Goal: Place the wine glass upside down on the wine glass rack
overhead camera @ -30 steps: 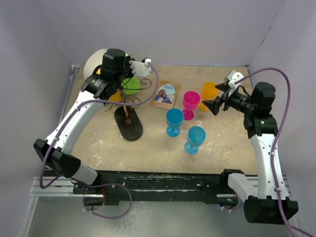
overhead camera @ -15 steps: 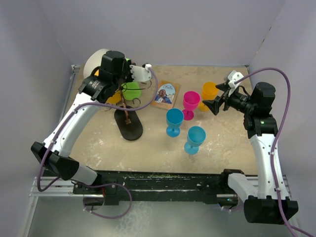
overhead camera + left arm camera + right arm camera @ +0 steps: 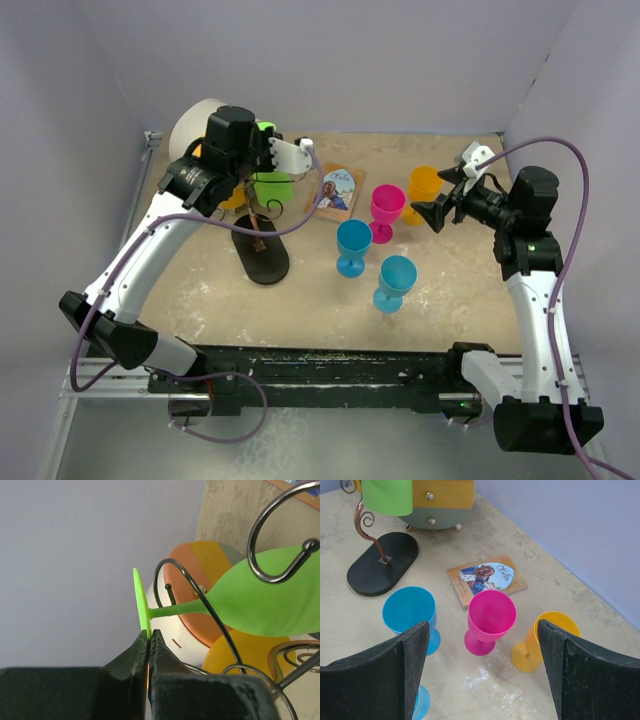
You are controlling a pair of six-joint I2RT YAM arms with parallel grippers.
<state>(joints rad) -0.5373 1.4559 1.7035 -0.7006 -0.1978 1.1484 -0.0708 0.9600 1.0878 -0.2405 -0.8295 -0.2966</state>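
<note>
On the left, the left tool (image 3: 149,636) is pinched tight on the flat foot of the green glass (image 3: 270,605). The glass is up among the curly wires of the rack (image 3: 262,258), with its bowl lower than its foot. In the middle of the table (image 3: 200,290) are a book (image 3: 335,190), two blue glasses (image 3: 353,240), a pink glass (image 3: 387,205) and an orange glass (image 3: 424,185), and on the right the right tool (image 3: 481,630) hangs over them, fingers wide apart, holding nothing.

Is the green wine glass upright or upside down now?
Upside down: the green wine glass hangs mouth-down, foot pinched in the jaws of the left gripper.
</note>
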